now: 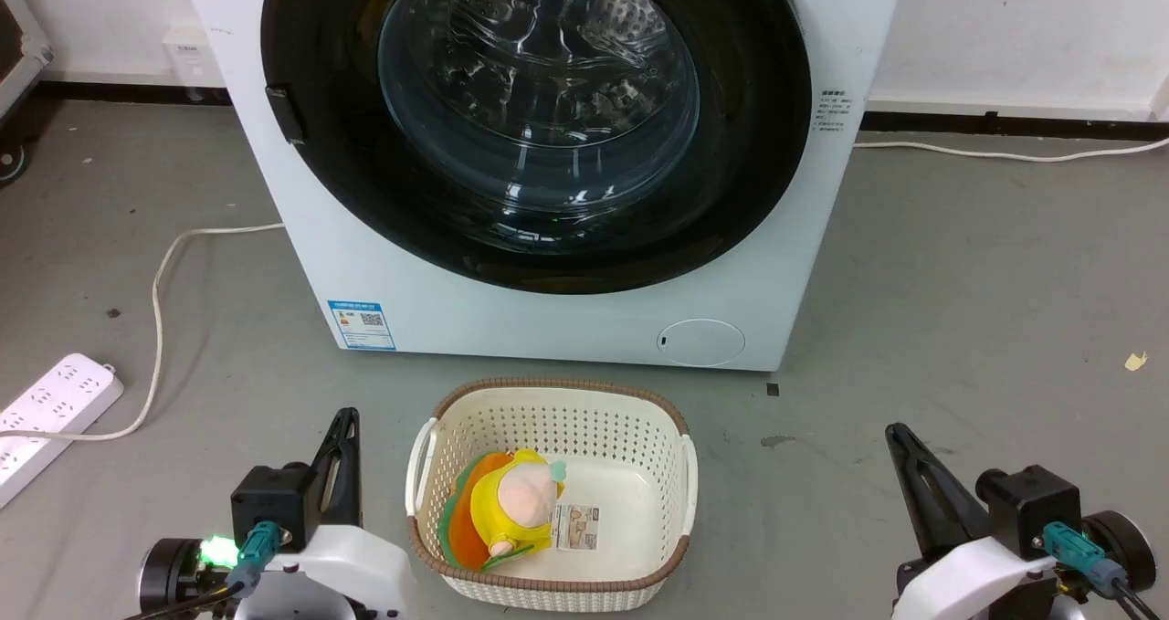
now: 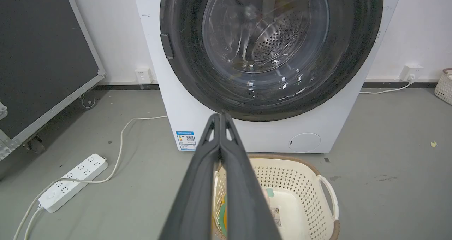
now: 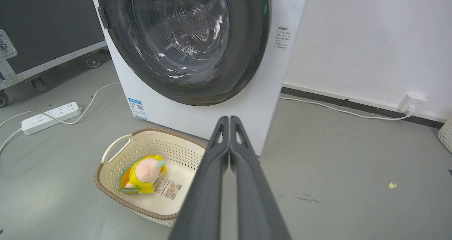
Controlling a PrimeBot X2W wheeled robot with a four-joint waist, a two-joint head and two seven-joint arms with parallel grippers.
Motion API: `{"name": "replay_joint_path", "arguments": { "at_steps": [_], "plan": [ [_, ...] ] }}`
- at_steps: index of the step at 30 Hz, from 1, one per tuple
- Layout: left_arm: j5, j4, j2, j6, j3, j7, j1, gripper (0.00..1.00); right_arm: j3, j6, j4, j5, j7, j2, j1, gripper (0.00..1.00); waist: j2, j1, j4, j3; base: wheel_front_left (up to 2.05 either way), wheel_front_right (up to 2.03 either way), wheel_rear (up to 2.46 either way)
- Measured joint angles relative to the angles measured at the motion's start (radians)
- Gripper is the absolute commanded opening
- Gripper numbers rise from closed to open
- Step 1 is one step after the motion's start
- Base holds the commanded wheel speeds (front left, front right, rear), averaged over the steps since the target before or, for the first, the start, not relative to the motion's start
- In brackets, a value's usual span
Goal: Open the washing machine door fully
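**Door shut, tab on the left edge is the only handhold**

The washing machine door sits closed, flush against the front of the washing machine, which stands on the floor straight ahead of the robot. It looks like a rigid, fairly heavy disc. Its glossy black ring and bulging glass would likely let fingers slide, so the face offers no grip. The place to take hold is the small handle tab on the door's left edge. How deep the gap behind it goes is hard to make out from here. The latch will probably resist and then give, after which the door should swing on a hinge at its right side.

Low and well apart from the door, the left gripper and right gripper both have their fingers pressed together, holding nothing. Between them is a basket with a plush toy, which lies near the door's likely swing path.
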Motion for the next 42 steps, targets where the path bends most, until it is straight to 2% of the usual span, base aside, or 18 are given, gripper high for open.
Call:
{"name": "replay_joint_path", "arguments": {
  "at_steps": [30, 31, 42],
  "plan": [
    [0.000, 0.000, 0.000, 0.000, 0.000, 0.000, 0.000, 0.00, 0.000, 0.000, 0.000, 0.000, 0.000, 0.000, 0.000, 0.00, 0.0000, 0.0000, 0.000, 0.000, 0.00, 0.00, 0.00],
    [-0.001, 0.000, 0.000, 0.000, 0.000, 0.000, 0.000, 1.00, 0.000, 0.000, 0.000, 0.001, 0.000, 0.000, 0.000, 1.00, 0.0000, 0.0000, 0.000, 0.000, 0.00, 0.00, 0.00],
    [-0.002, 0.001, 0.000, 0.001, -0.007, -0.010, 0.000, 1.00, -0.001, 0.000, 0.002, 0.008, -0.009, 0.000, 0.001, 1.00, 0.0000, 0.0000, -0.001, -0.001, 0.00, 0.00, 0.00]
  ]
}}
